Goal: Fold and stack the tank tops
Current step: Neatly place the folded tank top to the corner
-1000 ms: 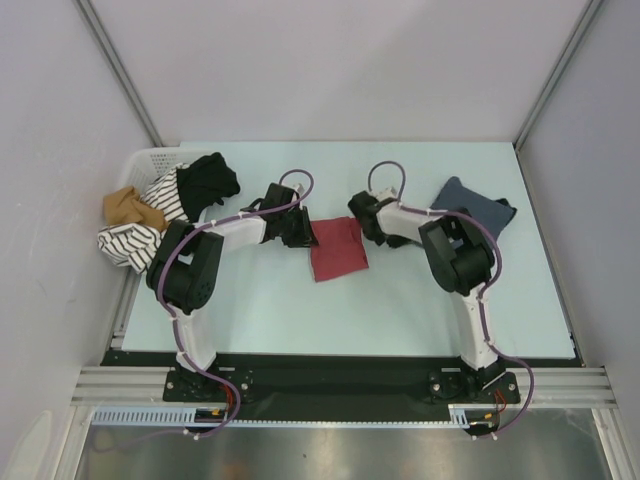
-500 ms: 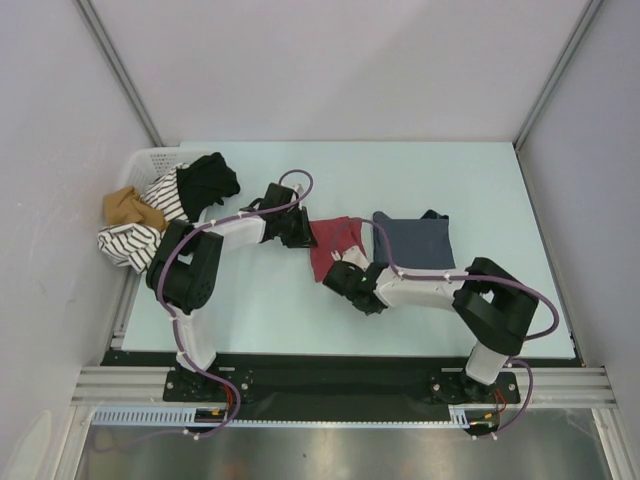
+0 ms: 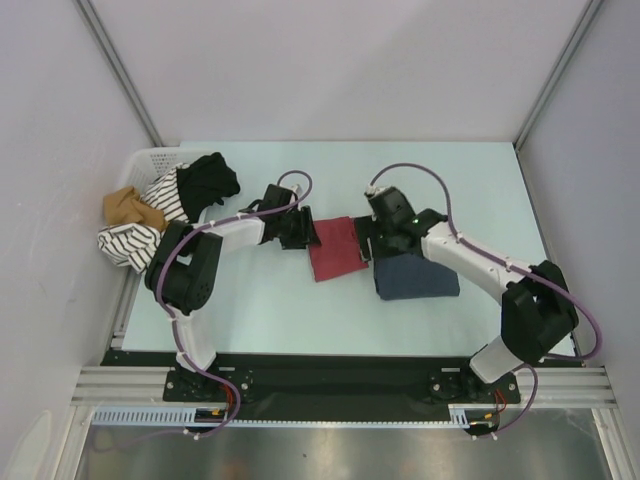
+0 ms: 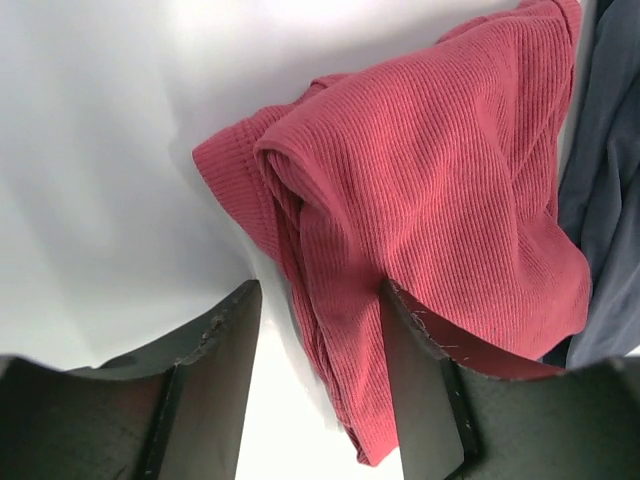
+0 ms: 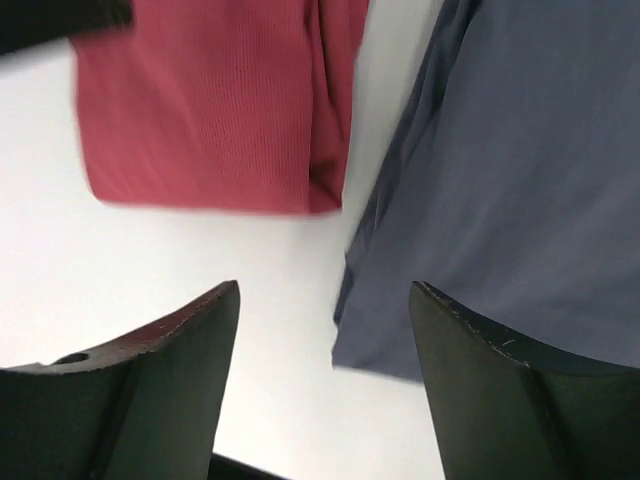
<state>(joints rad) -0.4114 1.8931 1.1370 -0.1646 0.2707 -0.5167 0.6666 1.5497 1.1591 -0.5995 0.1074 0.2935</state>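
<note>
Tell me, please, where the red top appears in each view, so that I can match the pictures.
Top external: the red top lies at the centre of the picture.
Left wrist: it fills the middle and right.
Right wrist: it sits at the upper left.
Shared landmark: the blue top, just right of it in every view.

The left arm point(image 3: 238, 229) and right arm point(image 3: 468, 260) are built of white links joined by black joint housings. Purple cables are looped along both. The left gripper point(image 4: 318, 295) and right gripper point(image 5: 323, 292) are each fitted with 2 broad matte-black fingers point(image 4: 210, 390), scuffed pale at the edges.
</note>
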